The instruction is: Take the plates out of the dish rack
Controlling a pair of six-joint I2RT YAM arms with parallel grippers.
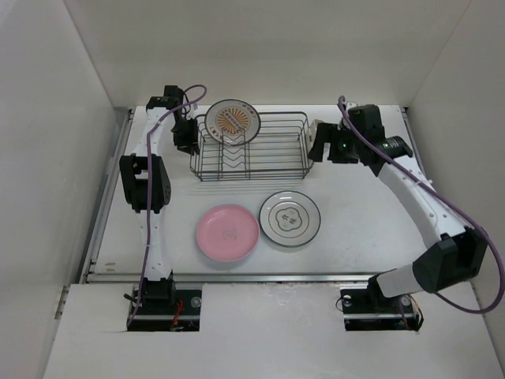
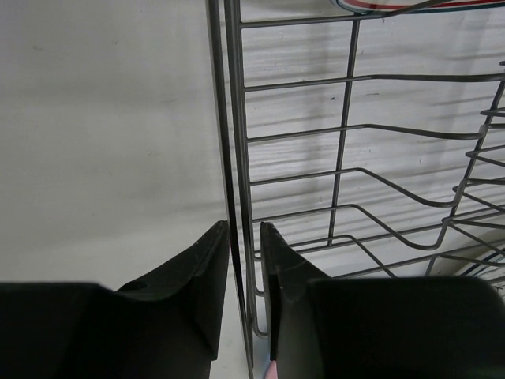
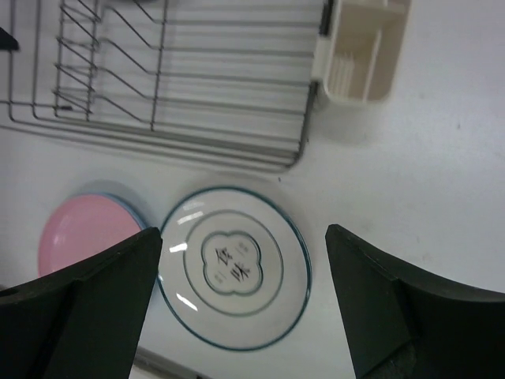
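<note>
I can see the pink plate [image 1: 228,234] and the white plate [image 1: 289,219] with the dark rim out on the table [image 1: 371,229]. A blue plate [image 3: 136,212] may be peeking out from under the pink one, and only the orange plate [image 1: 232,120] is left, standing up at the back left of the dish rack [image 1: 260,178]. My left gripper [image 2: 245,229] is pinched tight on the wire wall at the rack's left end, near that plate but not touching it. My right gripper [image 3: 241,237] is wide open and holds nothing, by the rack's right end, well apart from the orange plate.
</note>
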